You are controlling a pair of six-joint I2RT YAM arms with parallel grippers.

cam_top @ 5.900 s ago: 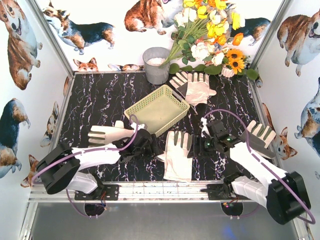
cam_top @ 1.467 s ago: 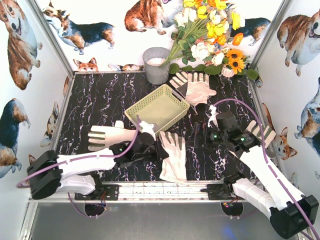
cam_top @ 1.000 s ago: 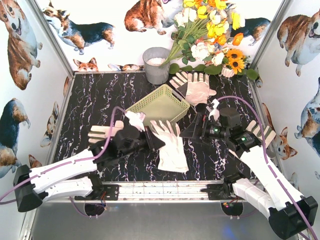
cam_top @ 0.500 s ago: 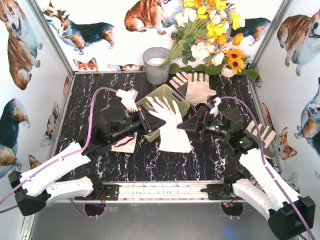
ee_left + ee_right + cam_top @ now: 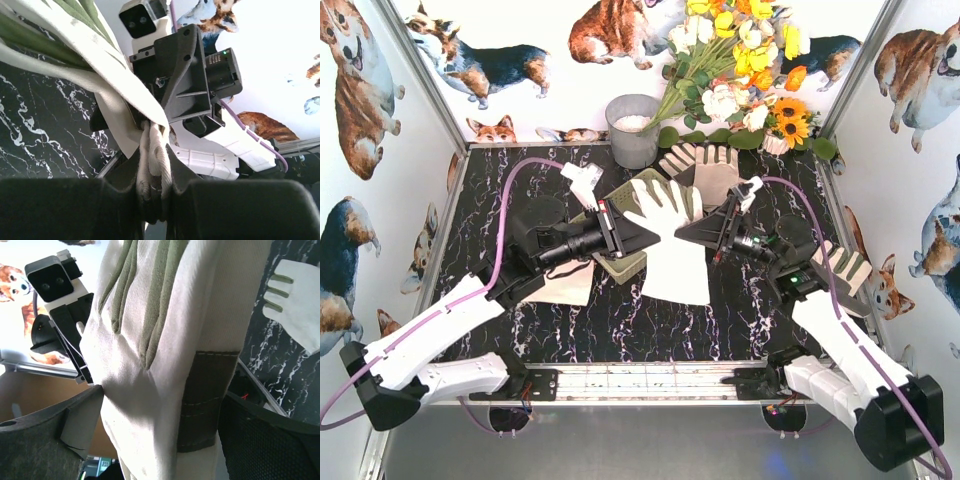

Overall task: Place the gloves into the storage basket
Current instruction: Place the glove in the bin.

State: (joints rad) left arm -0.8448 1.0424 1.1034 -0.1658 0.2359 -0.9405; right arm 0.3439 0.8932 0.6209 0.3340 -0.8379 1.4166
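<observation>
Noted left gripper point(image 5: 642, 232) shut on one edge of the glove point(image 5: 672, 245); right gripper point(image 5: 702, 232) spread wide either side of the cloth, not pinching. Hangs between both, high in front of storage basket point(image 5: 623, 268). Carry past near rim, lower until cuff clears lattice, then release. Cannot see most of basket beneath left gripper; cannot tell right-finger contact.

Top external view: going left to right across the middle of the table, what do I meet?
flat glove → left gripper → held glove → right gripper → right-edge glove
</observation>
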